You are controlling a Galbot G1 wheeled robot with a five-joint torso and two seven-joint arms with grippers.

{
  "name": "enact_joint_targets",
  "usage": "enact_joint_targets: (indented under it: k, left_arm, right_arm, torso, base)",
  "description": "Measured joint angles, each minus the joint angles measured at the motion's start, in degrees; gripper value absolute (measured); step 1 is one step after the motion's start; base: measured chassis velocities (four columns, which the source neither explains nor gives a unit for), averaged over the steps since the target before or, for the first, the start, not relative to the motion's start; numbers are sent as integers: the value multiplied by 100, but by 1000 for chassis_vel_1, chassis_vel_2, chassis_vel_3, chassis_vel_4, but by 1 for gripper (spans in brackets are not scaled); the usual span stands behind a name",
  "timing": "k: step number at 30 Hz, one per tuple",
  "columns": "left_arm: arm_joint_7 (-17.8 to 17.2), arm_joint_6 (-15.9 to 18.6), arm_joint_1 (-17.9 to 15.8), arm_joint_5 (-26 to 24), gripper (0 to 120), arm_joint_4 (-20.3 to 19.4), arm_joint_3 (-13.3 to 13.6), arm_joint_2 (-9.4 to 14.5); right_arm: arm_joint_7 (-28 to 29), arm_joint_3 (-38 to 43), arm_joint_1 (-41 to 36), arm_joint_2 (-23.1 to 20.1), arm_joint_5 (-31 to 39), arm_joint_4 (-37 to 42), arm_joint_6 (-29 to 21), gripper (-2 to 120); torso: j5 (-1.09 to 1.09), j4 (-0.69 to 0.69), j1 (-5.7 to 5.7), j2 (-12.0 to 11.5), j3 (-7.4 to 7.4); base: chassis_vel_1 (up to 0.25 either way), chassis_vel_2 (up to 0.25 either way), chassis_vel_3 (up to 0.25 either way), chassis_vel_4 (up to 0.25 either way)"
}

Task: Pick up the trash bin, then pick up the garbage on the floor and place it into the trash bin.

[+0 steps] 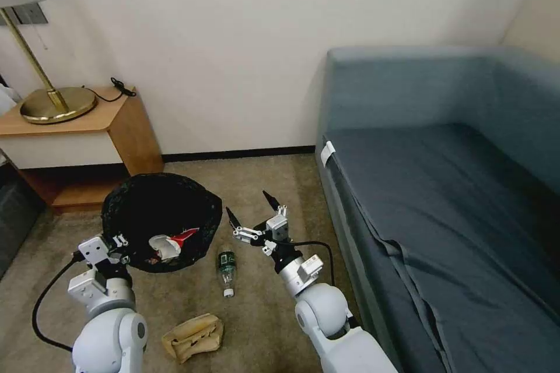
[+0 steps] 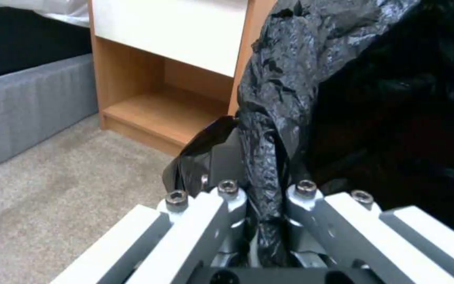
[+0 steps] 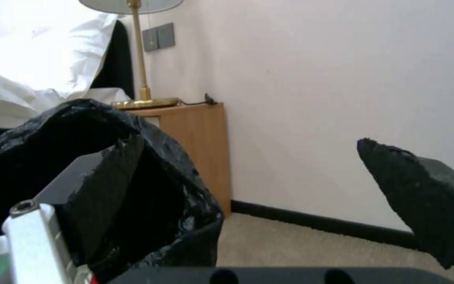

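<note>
My left end effector (image 1: 119, 243) pinches the trash bin (image 1: 160, 221) rim at lower left. My right end effector (image 1: 252, 215), spread, should descend squarely over the bottle (image 1: 227, 272), apparently lying flat.

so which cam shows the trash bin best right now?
Head view: the trash bin shows whole, its opening up, red-and-white litter inside, the left gripper at its rim. Left wrist view shows crinkled black liner pinched between the fingers. Right wrist view shows one side of the liner.
</note>
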Motion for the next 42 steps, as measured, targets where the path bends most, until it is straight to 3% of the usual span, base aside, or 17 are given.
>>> enact_joint_targets:
  k: [28, 36, 42]
  left_arm:
    - [-2, 4, 24, 10, 4, -51, -52, 0]
    - [0, 8, 70, -94, 4, -195, -185, 0]
    - [-1, 16, 85, -136, 4, -247, -281, 0]
  right_arm:
    - [256, -623, 679, -375, -103, -232, -375, 100]
    - [368, -1053, 1138, -713, -112, -653, -559, 100]
    - [100, -1269, 1426, -961, -58, -960, -650, 100]
  torso:
    - [0, 0, 0, 0, 0]
    - [1, 0, 0, 0, 0]
    - [1, 0, 0, 0, 0]
  base:
    - [0, 0, 0, 0]
    - [0, 0, 0, 0]
    - [0, 0, 0, 0]
